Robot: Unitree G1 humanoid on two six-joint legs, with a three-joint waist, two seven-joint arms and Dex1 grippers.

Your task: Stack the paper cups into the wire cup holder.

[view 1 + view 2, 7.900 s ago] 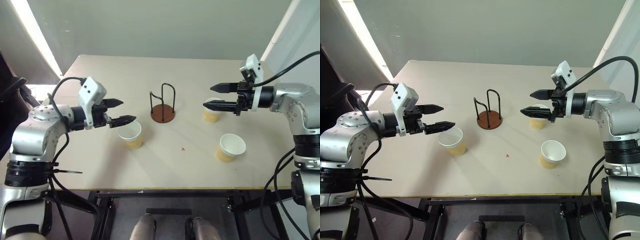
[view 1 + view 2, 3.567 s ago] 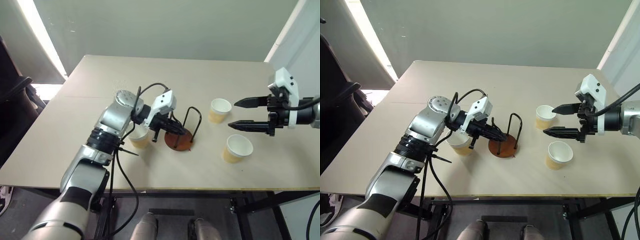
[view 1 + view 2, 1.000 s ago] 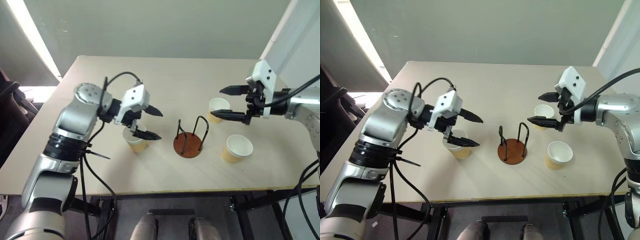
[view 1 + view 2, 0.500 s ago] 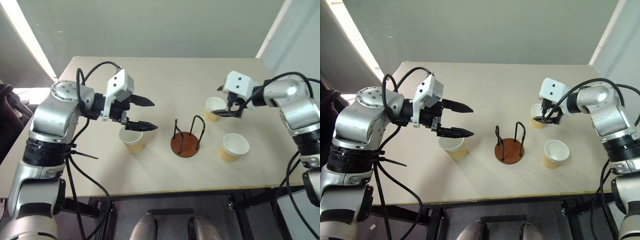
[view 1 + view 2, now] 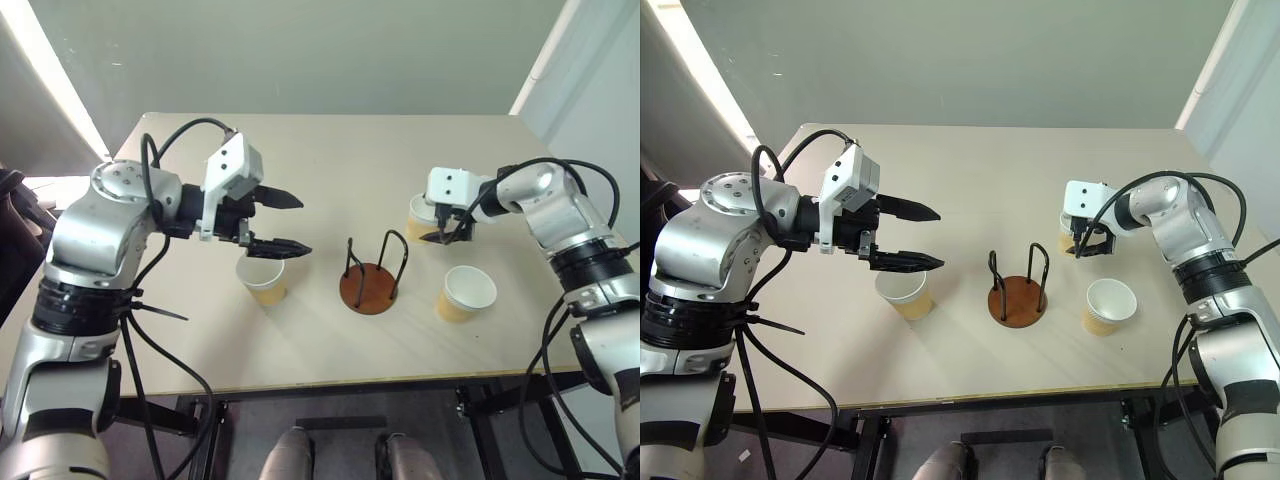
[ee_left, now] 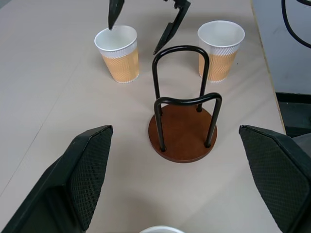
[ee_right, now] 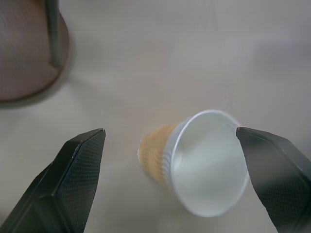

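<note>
**Right end effector spread around the far paper cup, nothing in the holder yet**

Right eye view: a pale worktop [image 5: 970, 190] seen from above, with three tan paper cups and a wire cup holder [image 5: 1018, 285] standing on it. The holder, a reddish-brown wooden disc with two black wire hoops rising upright, sits just right of the frame's centre and is empty.

The right end effector [image 5: 1081, 243] is at centre right of the frame, angled down onto the far right cup [image 5: 421, 214]. Its two black fingers are spread wide. In the right wrist view that cup [image 7: 197, 162] sits directly between the two fingers [image 7: 73, 179], its white mouth turned toward the camera, with a clear gap on the left side only. Nothing is gripped. The cup stands upright, so its long axis is vertical, and the fingers straddle it from the sides near the rim. Judging by this, the right arm is the nearer one and needs only to close.

A second cup [image 5: 1108, 305] stands lower right in the frame, just beside the holder's right side. A third cup [image 5: 905, 293] stands left of the holder.

The left end effector [image 5: 915, 236] hovers above that third cup at centre left, pointing toward the holder, fingers wide apart and empty. In the left wrist view the holder [image 6: 183, 127] lies straight ahead of it.

Once lifted, the far cup would have to travel toward lower left in the frame to reach the hoops.
</note>
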